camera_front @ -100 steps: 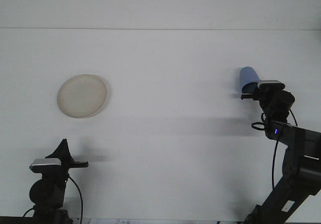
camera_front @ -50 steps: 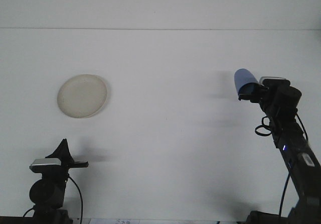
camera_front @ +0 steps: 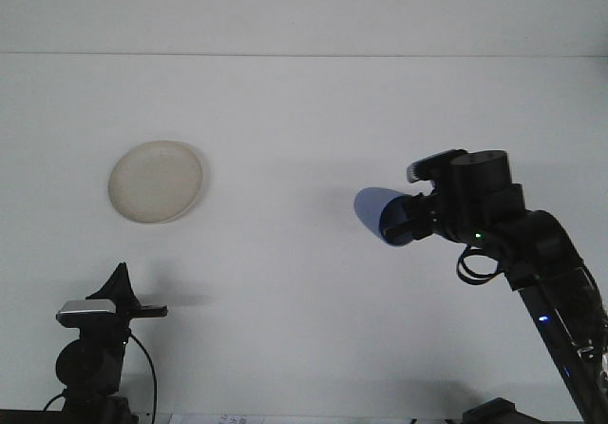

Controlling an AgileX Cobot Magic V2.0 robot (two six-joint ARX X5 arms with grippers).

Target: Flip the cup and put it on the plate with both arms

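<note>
A blue cup [camera_front: 377,213] hangs above the white table right of centre, lying sideways with its closed bottom pointing left. My right gripper [camera_front: 403,217] is shut on its right end, the black wrist and arm trailing off to the lower right. A round cream plate [camera_front: 156,181] lies flat on the table at the left, with nothing on it. My left gripper [camera_front: 121,283] rests low at the bottom left, below the plate, its dark fingers pointing up; whether they are apart is not visible.
The white table [camera_front: 304,300] stretches across the view, with a pale wall behind its far edge. The right arm's cable loops [camera_front: 475,267] hang under its wrist.
My right gripper carried the blue cup from the far right toward the centre and higher, and the wrist rolled so the cup now lies sideways. The left arm and the plate stayed put.
</note>
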